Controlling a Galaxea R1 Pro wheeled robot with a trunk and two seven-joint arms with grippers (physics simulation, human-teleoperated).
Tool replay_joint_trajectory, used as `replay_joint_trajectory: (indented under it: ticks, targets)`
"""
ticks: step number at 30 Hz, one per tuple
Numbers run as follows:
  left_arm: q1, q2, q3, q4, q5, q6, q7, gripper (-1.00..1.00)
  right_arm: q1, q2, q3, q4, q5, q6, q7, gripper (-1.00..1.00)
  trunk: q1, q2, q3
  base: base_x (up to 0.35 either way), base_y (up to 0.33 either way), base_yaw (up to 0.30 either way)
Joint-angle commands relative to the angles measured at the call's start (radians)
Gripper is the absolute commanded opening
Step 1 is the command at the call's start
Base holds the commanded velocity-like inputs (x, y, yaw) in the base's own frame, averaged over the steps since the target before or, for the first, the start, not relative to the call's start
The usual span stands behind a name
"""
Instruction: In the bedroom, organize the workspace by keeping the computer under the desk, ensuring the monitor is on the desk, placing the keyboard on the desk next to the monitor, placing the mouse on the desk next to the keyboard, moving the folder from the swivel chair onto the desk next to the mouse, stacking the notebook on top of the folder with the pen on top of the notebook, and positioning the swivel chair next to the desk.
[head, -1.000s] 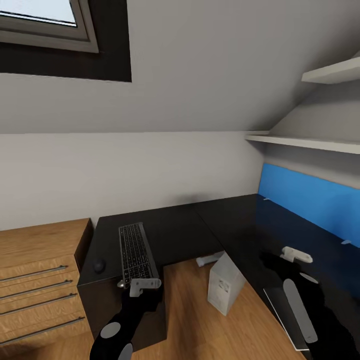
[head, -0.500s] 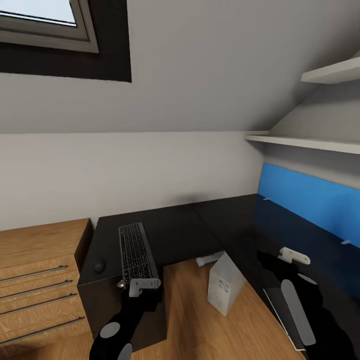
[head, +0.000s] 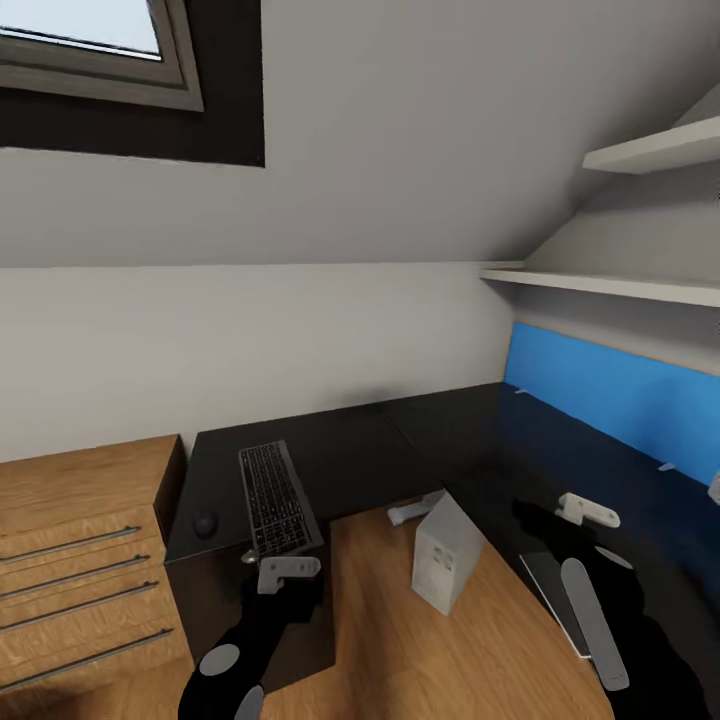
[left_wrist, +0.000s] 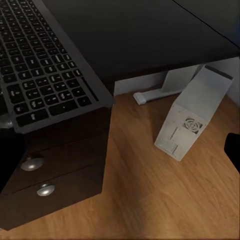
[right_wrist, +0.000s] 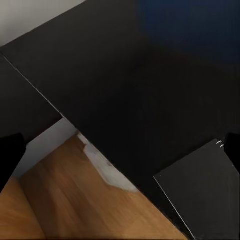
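Nearest the head camera, the left gripper (head: 288, 571) hung just before the desk's (head: 370, 455) drawer end, and the right gripper (head: 590, 512) hovered over the desk's right wing; whether either pair of fingers was parted or closed could not be told. A dark flat notebook (head: 553, 592) lay at the desk edge under the right arm. The computer (head: 445, 552) stood tilted on the wooden floor (head: 470, 660) in the crook of the L, beside a white desk leg (head: 415, 511). Farther back, the keyboard (head: 276, 496) lay on the left wing, its near end overhanging the drawers (left_wrist: 55, 175), the mouse (head: 205, 523) just left of it. A wooden cabinet (head: 85, 560) adjoined the desk
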Motion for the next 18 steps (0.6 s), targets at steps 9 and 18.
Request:
replay_joint_trajectory:
  ticks: [9, 18]
  targets:
    - [-0.001, 0.0, -0.003, 0.0, 0.012, 0.003, 0.01, 1.0, -0.001, -0.001, 0.0, -0.012, -0.011, 0.001, -0.008, 1.0, 0.0, -0.001, -0.001, -0.142, 0.175, -0.079]
    - [-0.001, 0.0, -0.003, 0.0, 0.012, 0.003, 0.01, 1.0, -0.001, -0.001, 0.0, -0.011, -0.009, 0.0, -0.008, 1.0, 0.0, -0.001, -0.004, 0.0, 0.005, -0.248]
